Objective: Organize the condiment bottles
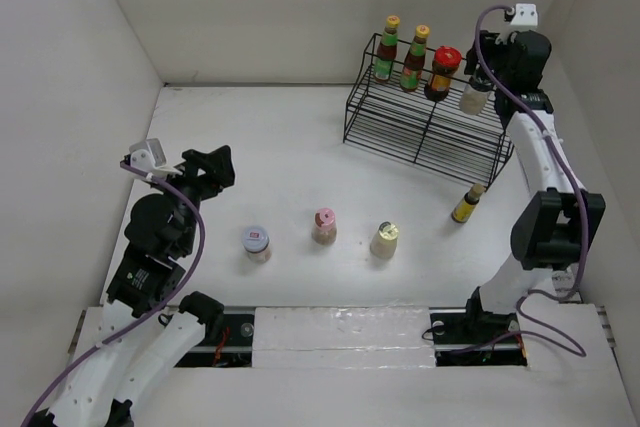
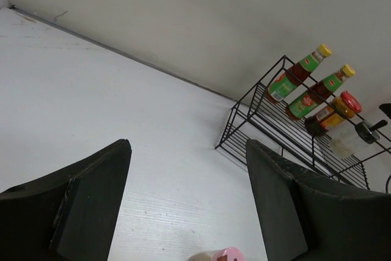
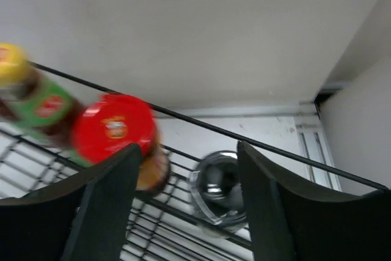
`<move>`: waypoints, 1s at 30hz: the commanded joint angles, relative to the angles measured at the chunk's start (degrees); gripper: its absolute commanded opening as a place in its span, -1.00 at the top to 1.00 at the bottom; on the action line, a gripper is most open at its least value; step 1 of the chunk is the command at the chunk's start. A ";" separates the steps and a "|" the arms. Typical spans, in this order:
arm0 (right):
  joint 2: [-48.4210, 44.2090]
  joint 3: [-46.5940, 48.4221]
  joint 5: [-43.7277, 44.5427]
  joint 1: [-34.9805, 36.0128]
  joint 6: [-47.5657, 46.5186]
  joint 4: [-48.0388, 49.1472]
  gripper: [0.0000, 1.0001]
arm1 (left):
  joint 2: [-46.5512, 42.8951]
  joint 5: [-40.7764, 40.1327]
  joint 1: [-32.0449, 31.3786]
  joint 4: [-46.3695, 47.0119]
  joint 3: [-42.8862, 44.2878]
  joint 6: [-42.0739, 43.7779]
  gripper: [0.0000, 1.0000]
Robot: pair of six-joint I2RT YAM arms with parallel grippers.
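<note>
Two yellow-capped dark sauce bottles (image 1: 388, 50) (image 1: 414, 59), a red-lidded jar (image 1: 443, 72) and a grey-capped shaker (image 1: 476, 95) stand in a row on the top shelf of the black wire rack (image 1: 420, 127). My right gripper (image 1: 482, 75) hangs over the shaker (image 3: 219, 191), open, its fingers either side of the cap with a gap on the left. On the table stand a white-lidded jar (image 1: 256, 243), a pink-capped shaker (image 1: 324, 226), a cream-capped shaker (image 1: 384, 240) and a small yellow-brown bottle (image 1: 466, 204). My left gripper (image 1: 215, 165) is open and empty, up and left of the white-lidded jar.
White walls close in the table at the back and on both sides. The rack's lower shelf (image 1: 400, 137) holds nothing. The right arm's elbow (image 1: 555, 227) stands right of the yellow-brown bottle. In the left wrist view the pink cap (image 2: 223, 255) shows at the bottom edge.
</note>
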 commanded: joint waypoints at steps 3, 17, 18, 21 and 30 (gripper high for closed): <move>-13.16 -5.00 -6.70 11.24 -1.92 6.03 0.11 | -1.43 -2.64 -0.06 1.38 -0.02 -0.62 -0.41; -9.32 -24.44 -24.05 56.08 -6.49 12.37 -0.41 | -2.31 -6.70 -0.06 0.67 0.42 -0.63 -0.28; -7.13 -24.44 -23.52 57.93 -7.54 12.37 -0.48 | -3.18 -6.70 -0.06 1.19 0.42 -0.63 -0.28; -2.99 -22.33 -21.15 62.41 -8.43 10.44 -0.72 | -3.81 -6.70 -0.06 1.72 -0.19 -0.63 -0.28; 9.14 -15.74 -17.81 66.83 -9.04 9.38 -0.94 | -3.28 -6.17 -0.06 1.11 -0.19 -0.63 -0.30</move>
